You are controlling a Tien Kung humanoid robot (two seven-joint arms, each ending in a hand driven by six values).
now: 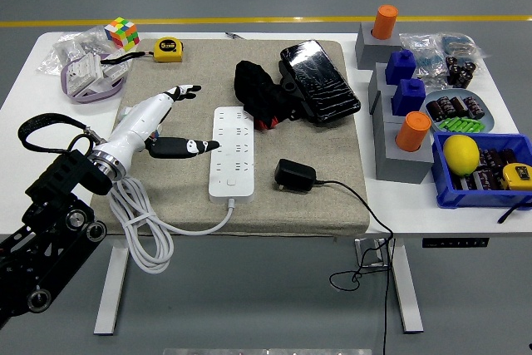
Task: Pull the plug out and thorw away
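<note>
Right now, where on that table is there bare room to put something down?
Free: the mat in front of the black plug, and the white tabletop at the left edge. Crowded: the right side around the blue bin, and the far left corner by the cube.

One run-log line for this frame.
left hand: open, beside power strip | plug: unplugged, on mat | right hand: not in view

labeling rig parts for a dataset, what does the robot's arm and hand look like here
Only the left arm shows: a black jointed frame with round silver bolts and a black cable loop near the wrist. A silver ring cuff joins it to the left hand, which has a glossy white shell and five slim fingers with black tips; the thumb is mostly black with small white marks.
</note>
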